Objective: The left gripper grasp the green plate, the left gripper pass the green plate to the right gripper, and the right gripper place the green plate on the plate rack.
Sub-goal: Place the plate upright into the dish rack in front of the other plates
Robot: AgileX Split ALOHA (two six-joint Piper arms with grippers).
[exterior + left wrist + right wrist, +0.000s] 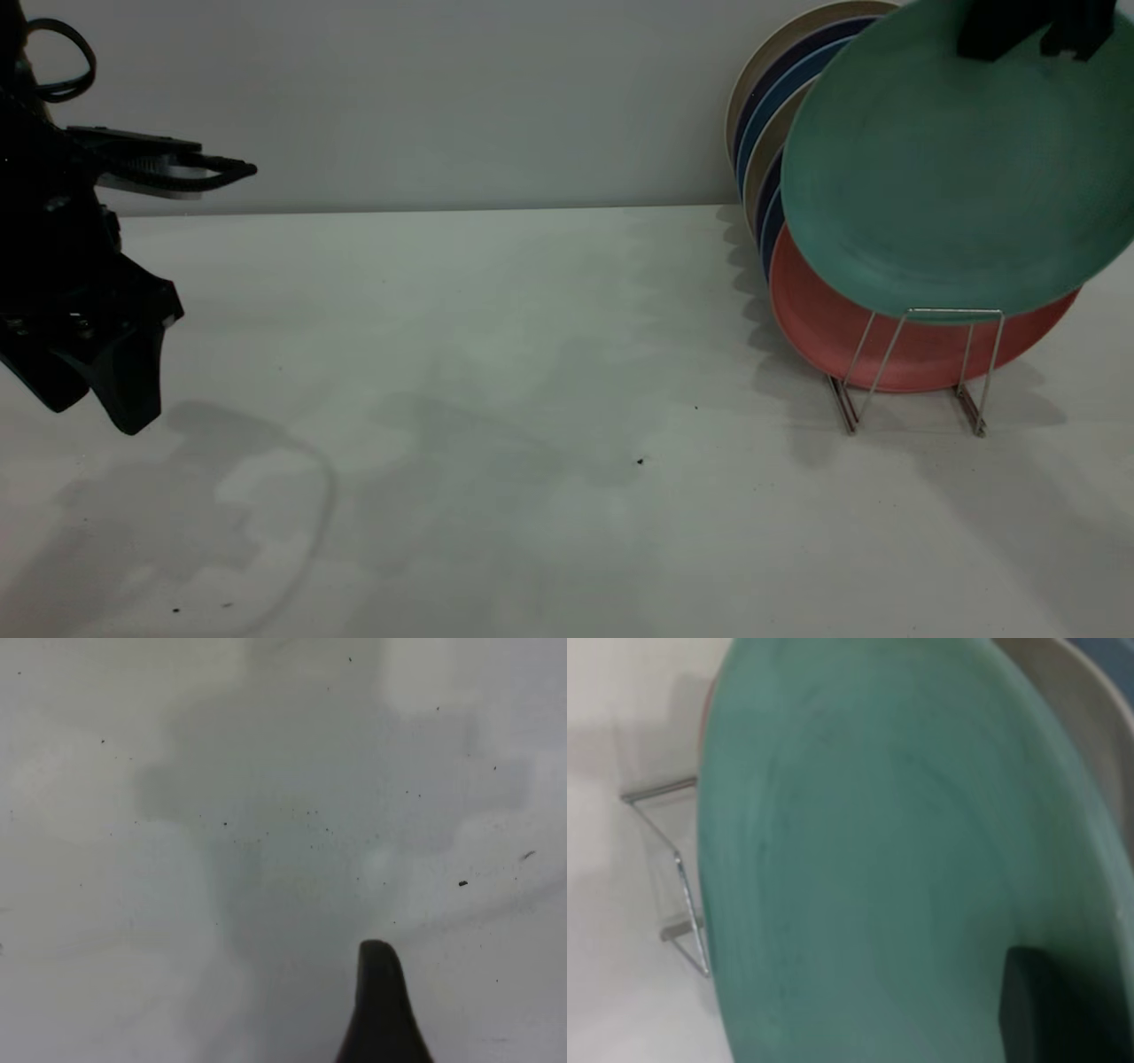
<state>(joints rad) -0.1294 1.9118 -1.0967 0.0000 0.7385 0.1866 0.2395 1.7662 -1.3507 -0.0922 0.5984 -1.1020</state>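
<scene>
My right gripper (1032, 35) is at the top right, shut on the upper rim of the green plate (957, 168). It holds the plate tilted above the plate rack (917, 363). The plate's lower edge is level with the top of the rack's front wire loop, in front of the salmon-pink plate (850, 341). In the right wrist view the green plate (877, 859) fills the picture, with one dark finger (1036, 1010) on it and the rack's wire (673, 868) beside it. My left gripper (93, 409) hangs at the far left above the table, open and empty. Only one of its fingers (381, 1010) shows in the left wrist view.
Several plates stand in the rack behind the pink one: blue ones (769, 120) and beige ones (780, 49), leaning towards the back wall. The white table (532, 399) carries small dark specks (640, 461).
</scene>
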